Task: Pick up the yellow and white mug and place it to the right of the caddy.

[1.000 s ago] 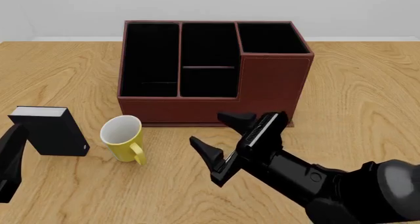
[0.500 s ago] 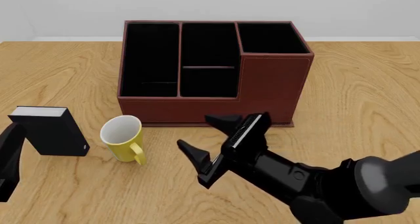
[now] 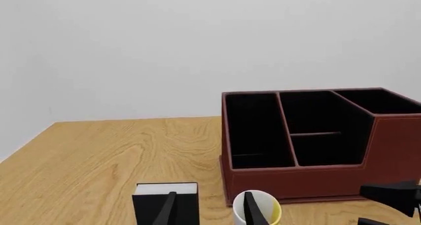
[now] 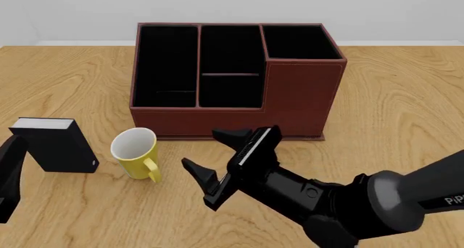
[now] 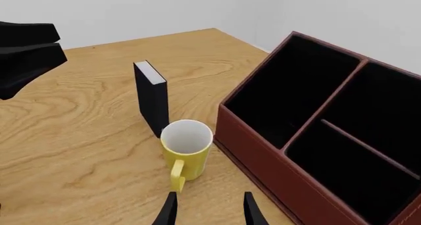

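While the table (image 4: 406,101) carried everything, the caddy (image 4: 305,90) was the biggest thing on it, standing at twelve o'clock in the front view with its taller corner section at the right end and its black compartments showing nothing inside.

Next in size was the right arm, reaching in from five o'clock. Its gripper (image 4: 217,158) hung just in front of the caddy's near wall with the jaws spread wide and nothing between them, pointed toward nine o'clock at the mug. In the right wrist view both fingertips (image 5: 169,210) framed bare wood short of the mug's handle.

A black block (image 4: 54,144) stood upright at nine o'clock, just beside the mug. The left gripper (image 4: 11,174) sat at the eight o'clock edge in front of it; its fingers (image 3: 167,210) looked parted and held nothing.

Smallest was the mug (image 4: 136,152), upright on the wood near the caddy's left front corner, white inside, handle turned toward six o'clock. It was on the wrong side of the caddy, untouched.

The likely trouble was the handle: a finger meeting it first could spin or tip the mug. A low sweep might also shove it into the block or caddy wall. The carry to three o'clock would then have to clear the caddy's front, where a low mug could clip the corner.
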